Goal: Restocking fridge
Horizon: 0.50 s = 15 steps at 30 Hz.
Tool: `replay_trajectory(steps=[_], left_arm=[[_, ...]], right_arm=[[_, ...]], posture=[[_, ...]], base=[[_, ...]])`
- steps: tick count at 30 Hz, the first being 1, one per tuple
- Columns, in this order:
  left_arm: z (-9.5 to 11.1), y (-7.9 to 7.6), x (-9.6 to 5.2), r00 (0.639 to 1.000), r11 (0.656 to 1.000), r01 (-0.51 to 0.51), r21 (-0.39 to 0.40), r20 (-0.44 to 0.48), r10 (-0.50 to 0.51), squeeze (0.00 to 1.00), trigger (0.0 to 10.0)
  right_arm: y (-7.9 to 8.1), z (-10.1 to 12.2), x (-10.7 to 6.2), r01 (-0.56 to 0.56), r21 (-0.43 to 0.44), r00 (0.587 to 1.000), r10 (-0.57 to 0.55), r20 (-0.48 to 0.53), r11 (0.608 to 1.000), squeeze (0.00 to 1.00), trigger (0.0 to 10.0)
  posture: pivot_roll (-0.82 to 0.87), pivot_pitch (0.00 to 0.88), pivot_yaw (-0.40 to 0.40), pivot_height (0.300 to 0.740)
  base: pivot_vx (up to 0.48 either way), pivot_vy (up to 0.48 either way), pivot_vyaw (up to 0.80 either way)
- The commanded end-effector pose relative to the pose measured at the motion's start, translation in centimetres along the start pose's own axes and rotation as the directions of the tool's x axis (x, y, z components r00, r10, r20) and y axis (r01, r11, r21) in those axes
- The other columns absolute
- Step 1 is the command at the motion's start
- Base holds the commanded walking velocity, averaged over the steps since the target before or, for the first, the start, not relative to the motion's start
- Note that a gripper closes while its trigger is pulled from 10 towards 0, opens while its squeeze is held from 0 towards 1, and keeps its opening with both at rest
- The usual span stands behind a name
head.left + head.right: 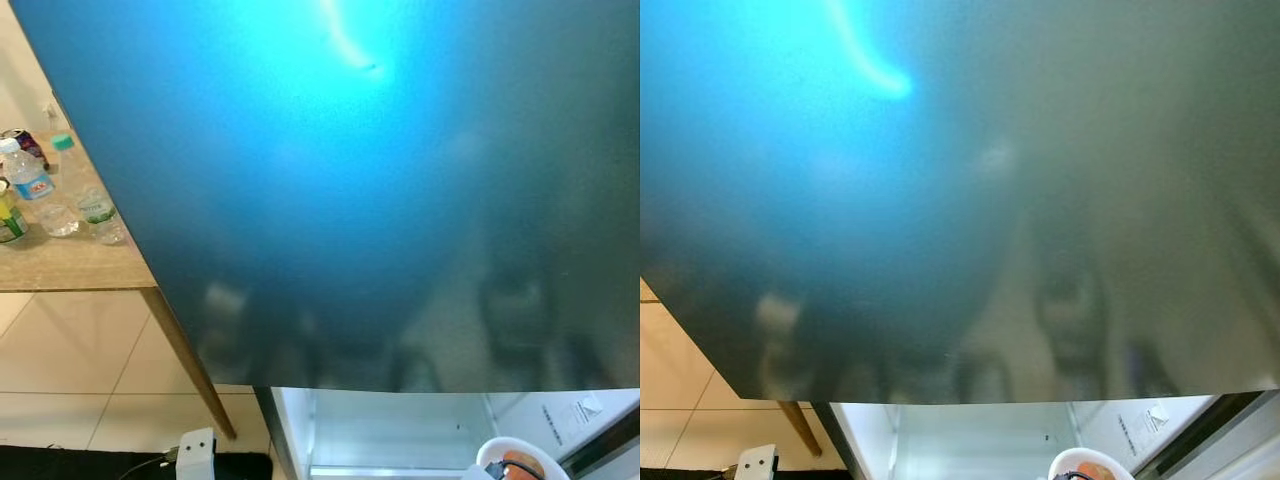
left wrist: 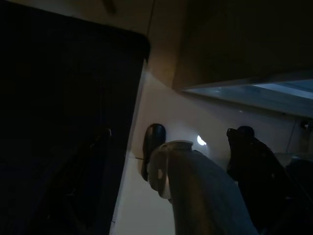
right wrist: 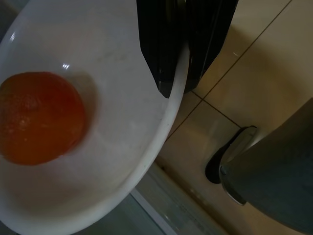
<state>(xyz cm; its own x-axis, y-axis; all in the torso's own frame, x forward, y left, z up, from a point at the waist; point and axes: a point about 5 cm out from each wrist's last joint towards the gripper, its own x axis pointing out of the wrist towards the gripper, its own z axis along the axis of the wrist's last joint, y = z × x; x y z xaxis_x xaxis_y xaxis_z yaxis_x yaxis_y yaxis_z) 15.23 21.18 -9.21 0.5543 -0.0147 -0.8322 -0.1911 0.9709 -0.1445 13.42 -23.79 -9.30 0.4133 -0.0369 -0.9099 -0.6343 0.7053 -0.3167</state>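
Low at the frame's bottom right, the right hand (image 3: 177, 85) pinches a white ceramic bowl (image 3: 112, 122) holding an orange fruit (image 3: 39, 117); next, it needs shelving inside the open white fridge (image 1: 390, 435). Left hand's grip: cannot tell.

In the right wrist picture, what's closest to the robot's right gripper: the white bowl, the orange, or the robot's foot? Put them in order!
1. White bowl: the right gripper pinches its rim.
2. Orange: inside the bowl, across from the fingers.
3. Foot: down on the tiled floor, farthest.
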Motion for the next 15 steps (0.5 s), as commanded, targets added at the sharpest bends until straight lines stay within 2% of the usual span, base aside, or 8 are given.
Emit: replay_trajectory(steps=[1, 15], left_arm=[[-0.1, 0.8, -0.2, 1.000, 0.999, -0.019, 0.026, -0.017, 0.020, 0.00, 10.0], [-0.7, 0.5, -0.2, 0.999, 1.000, -0.015, 0.025, -0.036, 0.016, 0.00, 10.0]], right_arm=[[-0.1, -1.1, -0.2, 0.017, 0.035, 0.999, -0.015, -0.048, 0.999, 0.00, 10.0], [-1.3, 0.1, 0.0, 0.048, 0.008, 0.999, -0.048, -0.016, 0.999, 0.00, 10.0]], posture=[[-0.08, 0.000, 0.020, 0.740], [-0.08, 0.000, 0.013, 0.740]], base=[[0.000, 0.000, 0.00], [0.000, 0.000, 0.00]])
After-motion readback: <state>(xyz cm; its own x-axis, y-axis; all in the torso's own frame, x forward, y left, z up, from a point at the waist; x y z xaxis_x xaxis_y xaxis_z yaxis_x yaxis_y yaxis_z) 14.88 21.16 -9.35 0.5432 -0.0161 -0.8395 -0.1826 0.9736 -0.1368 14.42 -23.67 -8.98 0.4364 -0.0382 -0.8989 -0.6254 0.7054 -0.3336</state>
